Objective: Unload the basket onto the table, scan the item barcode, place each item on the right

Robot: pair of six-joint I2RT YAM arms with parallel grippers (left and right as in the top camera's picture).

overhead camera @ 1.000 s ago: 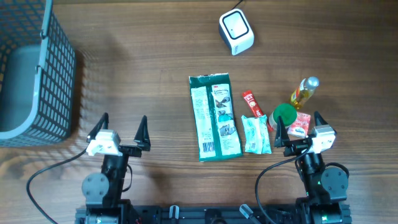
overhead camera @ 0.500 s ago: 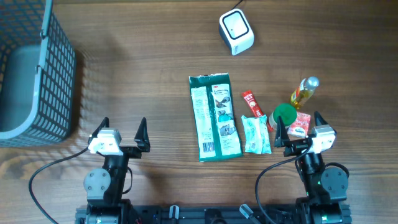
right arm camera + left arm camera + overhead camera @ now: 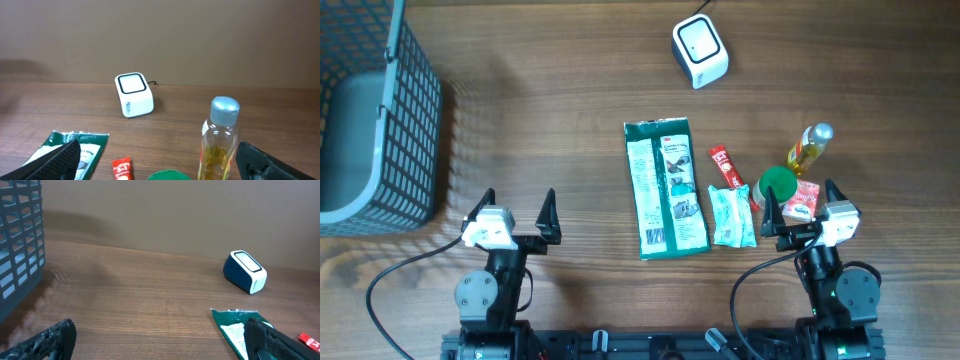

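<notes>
1. Wooden worktop [image 3: 570, 90]: fills the overhead frame and carries every item listed below.
2. Grey mesh basket [image 3: 410, 120]: upper left of the frame, well apart from the goods.
3. Left jaws: lower left of the frame, spread wide, nothing between them, bare wood beneath.
4. Right jaws: lower right of the frame, spread wide and holding nothing. From above they straddle the near edge of the item cluster. Contact with any item cannot be told.
5. Green packet [image 3: 665, 185]: centre of the frame, lying flat, long side running top to bottom. It is the largest of the goods.
6. Barcode scanner [image 3: 700, 50]: upper centre, a white-faced block with dark sides, set apart from the goods above the green packet.
7. Pale packet [image 3: 731, 215]: just right of the green packet's lower half, lying flat.
8. Bottle [image 3: 808, 148]: right of centre, yellow liquid inside, silver cap. The right wrist view shows it upright.
9. Red and pink packet [image 3: 802, 200]: below the bottle, between the right jaws as seen from above.
10. Round green-topped item [image 3: 778, 184]: touching or just beside the red and pink packet on its left.
11. Red sachet [image 3: 726, 166]: between the green packet and the green-topped item, lying tilted.
</notes>
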